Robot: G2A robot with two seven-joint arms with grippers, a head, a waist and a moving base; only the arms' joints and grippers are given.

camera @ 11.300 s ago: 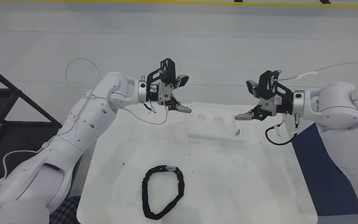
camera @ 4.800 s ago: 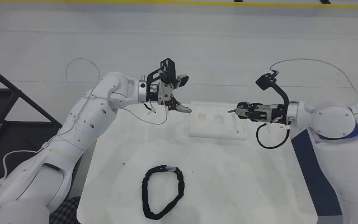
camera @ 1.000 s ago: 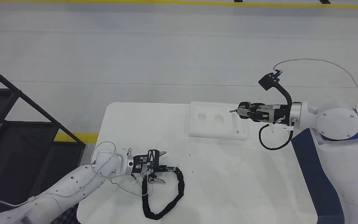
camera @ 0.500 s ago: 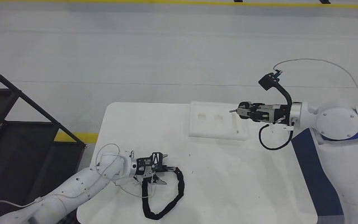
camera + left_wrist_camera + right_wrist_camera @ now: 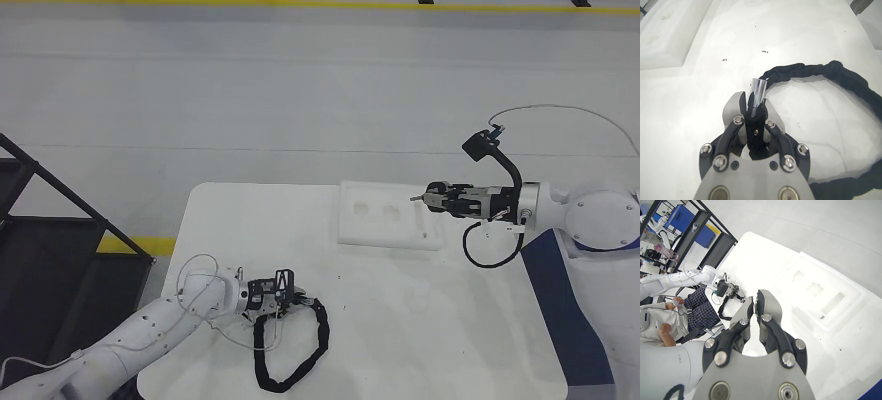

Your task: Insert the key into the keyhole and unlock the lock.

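The left hand [image 5: 754,99] is clamped on the black body of the lock [image 5: 755,123], low on the surface [image 5: 450,320], leaving its silver end [image 5: 758,89] protruding, presumably so the keyhole is reachable. The right hand [image 5: 755,302] is pinched narrow, apparently on the key [image 5: 414,198], and is held well apart above the foam tray [image 5: 385,235].

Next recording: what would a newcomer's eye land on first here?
The black chain lock lies looped at the near left of the table, with its chrome cylinder end sticking out of the left gripper, which is clamped on the black part just below it. Across the table, the right gripper hangs over the right end of the white foam tray, pinched shut on what looks like a thin key.
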